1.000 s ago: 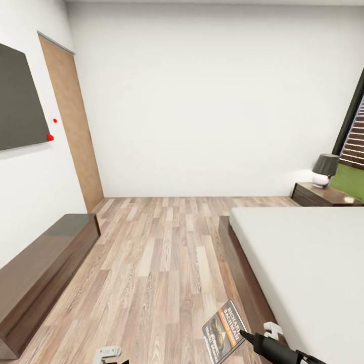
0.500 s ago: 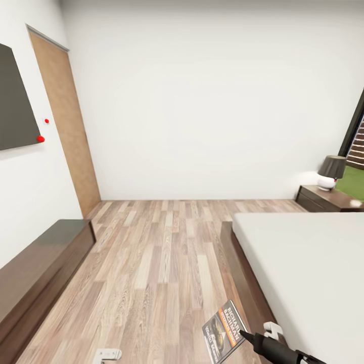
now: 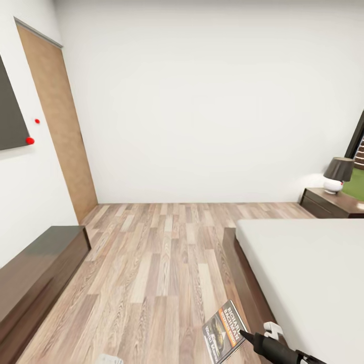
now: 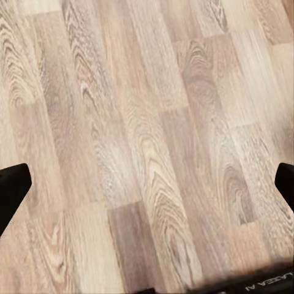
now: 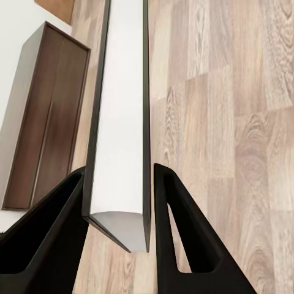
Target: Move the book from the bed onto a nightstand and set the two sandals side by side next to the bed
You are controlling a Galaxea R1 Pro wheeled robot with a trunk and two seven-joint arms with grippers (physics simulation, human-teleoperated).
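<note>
The book (image 3: 225, 331) hangs low over the wood floor beside the bed (image 3: 308, 273), its cover with the orange band facing up. My right gripper (image 3: 243, 333) is shut on the book's edge. In the right wrist view the book (image 5: 119, 122) shows edge-on, clamped between the two black fingers (image 5: 184, 226). A nightstand (image 3: 333, 202) with a dark-shaded lamp (image 3: 337, 174) stands at the far right by the bed's head. My left gripper (image 4: 147, 184) is open over bare floor planks. The sandals are out of view.
A long low dark cabinet (image 3: 35, 273) runs along the left wall under a dark wall panel (image 3: 10, 111). A wooden door (image 3: 60, 121) stands at the far left corner. Wood floor (image 3: 162, 263) stretches between cabinet and bed.
The whole view has shifted as the camera moved forward: door and cabinet slid left, nightstand right. The book and right gripper keep their place in the picture. The left arm's tip sank to the bottom edge.
</note>
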